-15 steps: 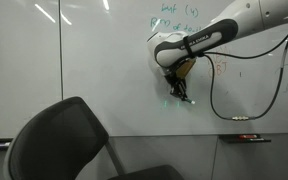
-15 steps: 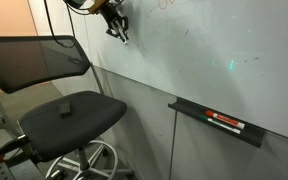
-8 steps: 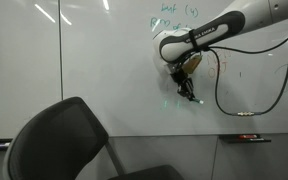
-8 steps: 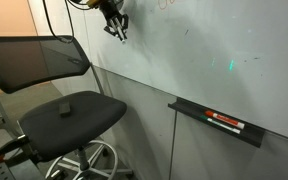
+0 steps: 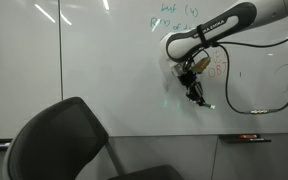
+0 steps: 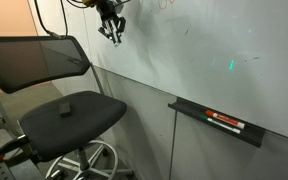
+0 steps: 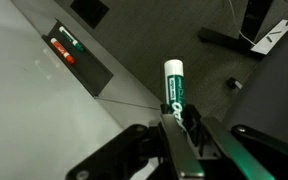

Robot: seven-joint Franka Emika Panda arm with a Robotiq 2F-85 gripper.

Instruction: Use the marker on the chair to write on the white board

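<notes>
My gripper (image 5: 194,88) is shut on a green-and-white marker (image 5: 201,100) and holds it in front of the whiteboard (image 5: 94,70), tip down. It is below green and orange writing. In an exterior view the gripper (image 6: 111,26) is high on the board (image 6: 214,60), with the marker (image 6: 114,37) pointing down. In the wrist view the marker (image 7: 174,88) sticks out from between the two fingers of the gripper (image 7: 181,128). The black office chair (image 5: 69,140) stands below in front of the board, and shows in an exterior view (image 6: 59,95) too.
A black tray (image 6: 216,122) on the board's lower edge holds markers; it also shows in the wrist view (image 7: 76,52) and in an exterior view (image 5: 246,138). A small dark object (image 6: 63,106) lies on the chair seat. A black cable (image 5: 224,95) hangs from the arm.
The gripper with the marker has moved sideways along the board, to the right in the view that faces the board, and sits slightly lower. The chair has not moved.
</notes>
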